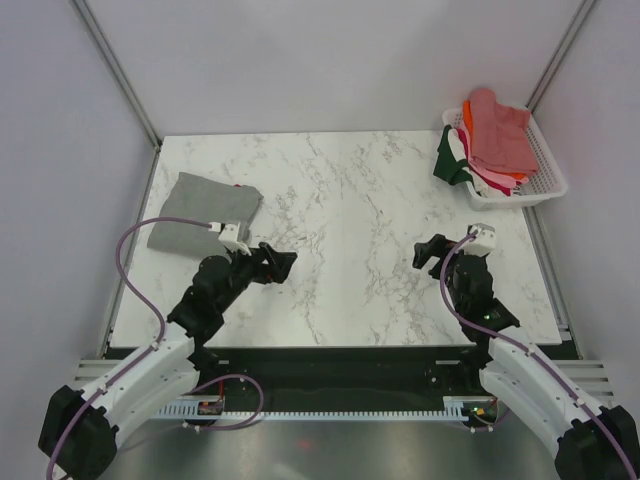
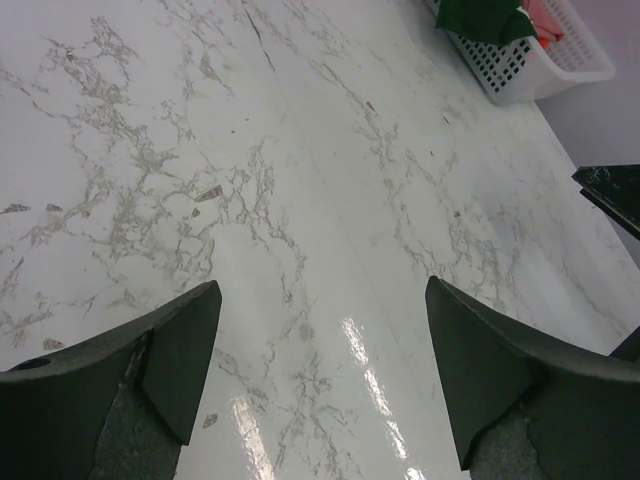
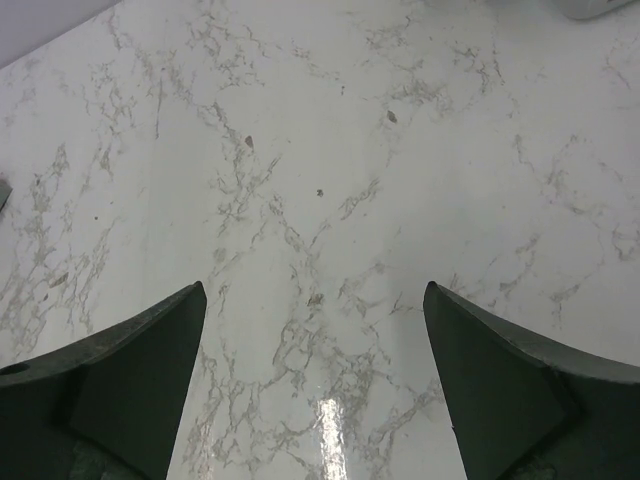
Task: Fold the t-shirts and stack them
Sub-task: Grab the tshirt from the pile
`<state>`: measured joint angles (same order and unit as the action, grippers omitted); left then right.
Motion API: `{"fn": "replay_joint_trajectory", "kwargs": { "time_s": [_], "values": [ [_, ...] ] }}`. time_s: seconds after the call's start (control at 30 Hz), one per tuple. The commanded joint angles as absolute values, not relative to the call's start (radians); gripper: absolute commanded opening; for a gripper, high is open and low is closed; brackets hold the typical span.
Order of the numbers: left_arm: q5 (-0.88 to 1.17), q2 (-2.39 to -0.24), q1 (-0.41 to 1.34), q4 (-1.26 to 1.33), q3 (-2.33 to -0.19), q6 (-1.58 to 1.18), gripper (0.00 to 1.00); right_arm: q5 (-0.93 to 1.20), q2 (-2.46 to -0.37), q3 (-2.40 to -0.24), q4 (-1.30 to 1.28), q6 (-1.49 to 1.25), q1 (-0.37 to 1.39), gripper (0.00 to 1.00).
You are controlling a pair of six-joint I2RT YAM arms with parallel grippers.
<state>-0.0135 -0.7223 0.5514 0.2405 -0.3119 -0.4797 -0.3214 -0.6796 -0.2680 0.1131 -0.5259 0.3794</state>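
Note:
A folded grey t-shirt (image 1: 203, 208) lies at the table's left side. Several more t-shirts are piled in the white basket (image 1: 545, 168) at the back right, a salmon-pink one (image 1: 500, 135) on top, with orange, pink and white under it and a dark green one (image 1: 452, 160) hanging over the rim. The green tee (image 2: 483, 18) and the basket (image 2: 530, 70) also show in the left wrist view. My left gripper (image 1: 279, 262) stands open just right of the grey tee, nothing between its fingers. Over bare marble on the right my right gripper (image 1: 432, 250) is open and empty.
The marble tabletop (image 1: 350, 220) spans the scene between grey walls. Metal frame posts run up both back corners. The right arm's dark finger (image 2: 610, 195) shows at the right edge of the left wrist view.

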Motion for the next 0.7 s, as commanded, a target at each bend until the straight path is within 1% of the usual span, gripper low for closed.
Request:
{"fn": "replay_joint_trajectory", "kwargs": {
  "time_s": [0.0,0.07,0.17,0.2,0.27,0.3,0.33,0.37,0.4,0.43,0.47,0.53,0.57,0.6,0.67],
  "values": [
    [0.023,-0.701,0.551,0.275,-0.316,-0.445,0.91,-0.382,-0.676,-0.293,0.1,-0.522,0.379,0.98],
    [0.012,-0.684,0.551,0.275,-0.308,-0.446,0.91,-0.411,-0.699,-0.323,0.077,-0.523,0.379,0.98],
    [0.005,-0.658,0.551,0.272,-0.298,-0.448,0.91,-0.491,-0.756,-0.455,-0.053,-0.583,0.371,0.98],
    [0.005,-0.654,0.551,0.273,-0.295,-0.449,0.91,-0.509,-0.778,-0.542,-0.073,-0.604,0.362,0.98],
    [0.002,-0.643,0.551,0.27,-0.288,-0.449,0.91,-0.502,-0.876,-0.65,-0.142,-0.61,0.31,0.97],
    [0.005,-0.641,0.551,0.271,-0.287,-0.456,0.91,-0.502,-0.965,-0.769,-0.17,-0.615,0.289,0.97],
    [0.009,-0.643,0.551,0.273,-0.287,-0.46,0.91,-0.5,-1.013,-0.832,-0.201,-0.624,0.263,0.98],
    [0.014,-0.646,0.551,0.273,-0.287,-0.46,0.91,-0.502,-1.061,-0.895,-0.237,-0.633,0.199,0.95],
    [0.021,-0.655,0.551,0.273,-0.287,-0.466,0.91,-0.486,-1.153,-1.004,-0.292,-0.646,0.16,0.92],
    [0.021,-0.661,0.551,0.273,-0.29,-0.468,0.91,-0.416,-1.196,-1.052,-0.305,-0.658,0.117,0.89],
    [0.021,-0.667,0.551,0.275,-0.291,-0.469,0.91,-0.378,-1.236,-1.093,-0.311,-0.669,0.029,0.84],
    [0.023,-0.686,0.551,0.273,-0.298,-0.474,0.91,-0.315,-1.349,-1.199,-0.31,-0.687,-0.045,0.83],
    [0.029,-0.689,0.551,0.273,-0.299,-0.474,0.91,-0.286,-1.388,-1.238,-0.311,-0.684,-0.081,0.77],
    [0.029,-0.695,0.551,0.273,-0.301,-0.477,0.91,-0.279,-1.47,-1.317,-0.317,-0.678,-0.089,0.76],
    [0.031,-0.701,0.551,0.275,-0.304,-0.476,0.91,-0.272,-1.55,-1.392,-0.342,-0.676,-0.103,0.75]
  ]
}}
